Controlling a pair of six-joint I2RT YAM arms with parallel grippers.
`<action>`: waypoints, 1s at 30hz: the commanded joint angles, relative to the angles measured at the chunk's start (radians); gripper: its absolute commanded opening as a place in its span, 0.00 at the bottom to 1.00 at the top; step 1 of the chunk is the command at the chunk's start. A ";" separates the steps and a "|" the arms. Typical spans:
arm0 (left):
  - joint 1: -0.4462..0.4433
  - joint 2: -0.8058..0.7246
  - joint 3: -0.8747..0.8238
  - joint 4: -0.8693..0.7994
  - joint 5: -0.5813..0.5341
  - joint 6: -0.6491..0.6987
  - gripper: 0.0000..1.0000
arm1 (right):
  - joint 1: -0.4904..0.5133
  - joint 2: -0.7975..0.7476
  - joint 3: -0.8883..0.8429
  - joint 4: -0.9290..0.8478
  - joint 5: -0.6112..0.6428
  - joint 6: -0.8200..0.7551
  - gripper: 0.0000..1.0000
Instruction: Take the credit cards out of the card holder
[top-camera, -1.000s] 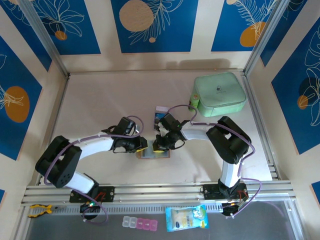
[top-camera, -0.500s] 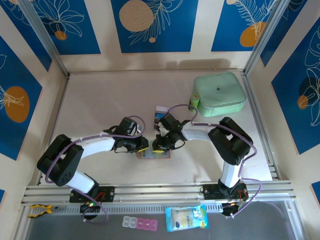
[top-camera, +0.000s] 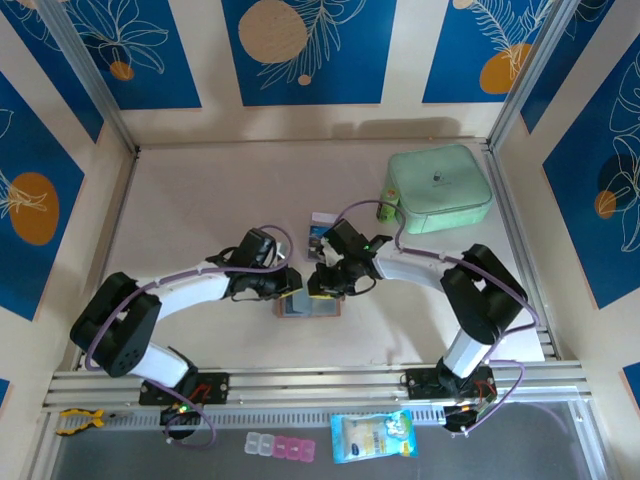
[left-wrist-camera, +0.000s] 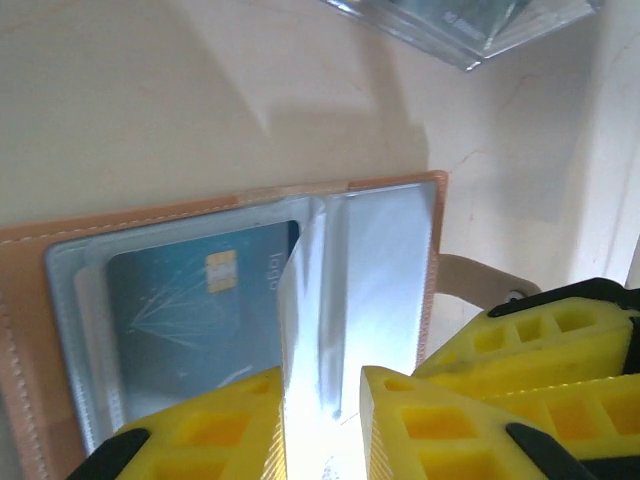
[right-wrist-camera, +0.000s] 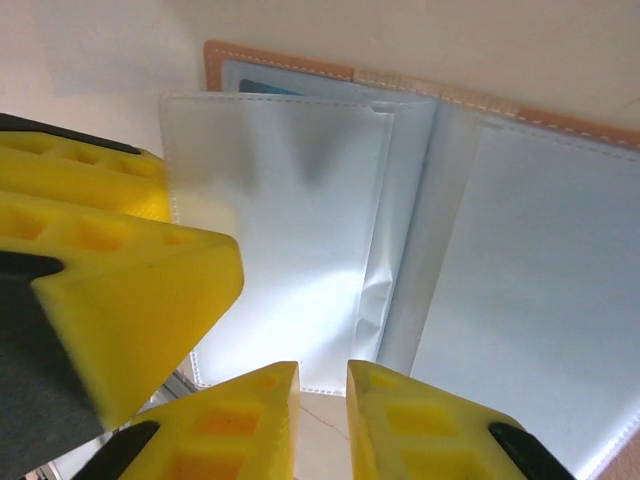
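The tan card holder lies open on the table between both grippers. In the left wrist view its leather edge frames grey clear pockets, and a blue credit card with a gold chip sits in the left pocket. A clear sleeve leaf stands up between the fingers of my left gripper, whose jaws are slightly apart. My right gripper hovers at the holder's near edge, narrowly open, with bare table between its fingers. A clear plastic case lies just beyond the holder.
A mint-green zip case stands at the back right. Pink-and-clear pill boxes and a pale packet lie on the front ledge past the rails. Frame posts and walls close in the sides.
The right arm's elbow has swung out to the right and its jaws have parted a little. The left gripper has edged right over the holder.
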 joint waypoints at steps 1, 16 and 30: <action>-0.023 0.002 0.037 -0.024 0.018 -0.012 0.25 | -0.012 -0.048 0.006 -0.044 0.015 -0.014 0.20; -0.084 0.125 0.132 0.003 0.022 -0.019 0.13 | -0.078 -0.178 -0.094 -0.034 0.027 -0.013 0.21; -0.121 0.224 0.233 0.000 0.036 -0.015 0.28 | -0.118 -0.216 -0.128 -0.048 0.008 -0.026 0.21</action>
